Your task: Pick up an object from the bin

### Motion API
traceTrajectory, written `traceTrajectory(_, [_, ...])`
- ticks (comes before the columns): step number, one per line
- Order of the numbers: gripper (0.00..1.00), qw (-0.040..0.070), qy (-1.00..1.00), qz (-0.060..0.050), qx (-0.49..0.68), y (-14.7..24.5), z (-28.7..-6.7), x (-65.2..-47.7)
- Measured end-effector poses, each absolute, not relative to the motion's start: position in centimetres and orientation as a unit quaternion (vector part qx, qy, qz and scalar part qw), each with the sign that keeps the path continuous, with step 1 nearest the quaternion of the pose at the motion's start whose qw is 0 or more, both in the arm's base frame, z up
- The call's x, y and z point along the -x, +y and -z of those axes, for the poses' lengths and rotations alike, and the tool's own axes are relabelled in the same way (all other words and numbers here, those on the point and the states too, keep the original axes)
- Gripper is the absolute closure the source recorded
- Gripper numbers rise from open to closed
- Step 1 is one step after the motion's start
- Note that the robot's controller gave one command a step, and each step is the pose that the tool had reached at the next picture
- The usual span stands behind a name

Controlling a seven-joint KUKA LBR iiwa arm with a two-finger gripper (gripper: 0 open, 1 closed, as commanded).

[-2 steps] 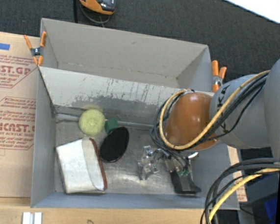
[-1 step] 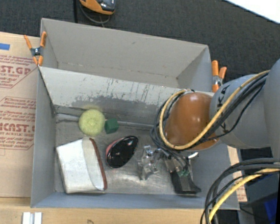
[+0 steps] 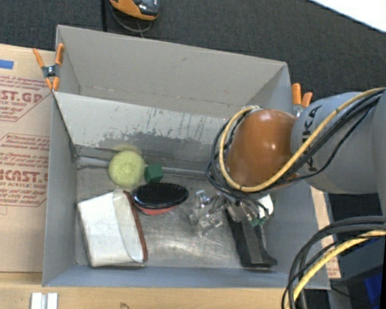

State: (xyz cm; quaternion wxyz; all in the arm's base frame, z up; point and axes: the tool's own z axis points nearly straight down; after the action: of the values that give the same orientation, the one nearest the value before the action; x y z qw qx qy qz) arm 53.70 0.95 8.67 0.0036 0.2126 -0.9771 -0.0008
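Grey metal bin (image 3: 62, 192), seen from above. At the L, front part of the floor, a white folded pad w/ a brown edge (image 3: 107, 230) is seen lying flat, near the L wall. Just behind it a yellow-green tennis ball (image 3: 126, 168) is seen, w/ a small green piece (image 3: 154, 174) touching its R side. Next to the R, a black oval brush w/ a red rim (image 3: 160, 196) lies against the pad's back R corner.

Mid-floor, the gripper (image 3: 206, 213) is seen low over bare metal, just R of the brush and apart from it. Whether it is apart or together can't be told, as it reads only as a shiny tangle. The nearest candidates are thus the brush on its L and a black flat bar (image 3: 253, 248) on its R, angled twd the front R corner. A small white item (image 3: 265, 205) is partly seen behind the bar, under the wrist. Above these, the orange-brown wrist cover (image 3: 261, 147) is ringed w/ cables, and the grey arm (image 3: 357, 146) is seen entering from the R.
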Motion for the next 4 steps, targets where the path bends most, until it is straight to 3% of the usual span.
traceTrajectory(1, [0.0, -0.005, -0.9, -0.001, -0.436, 3.6, -22.8, -53.5])
traceTrajectory(2, [0.0, -0.002, -0.9, 0.001, -0.435, 3.6, -22.3, -53.4])
traceTrajectory(3, [0.0, -0.005, -0.898, -0.002, -0.441, 7.7, -19.2, -55.9])
traceTrajectory(4, [0.0, -0.004, -0.895, 0.002, -0.446, 8.6, -13.3, -55.9])
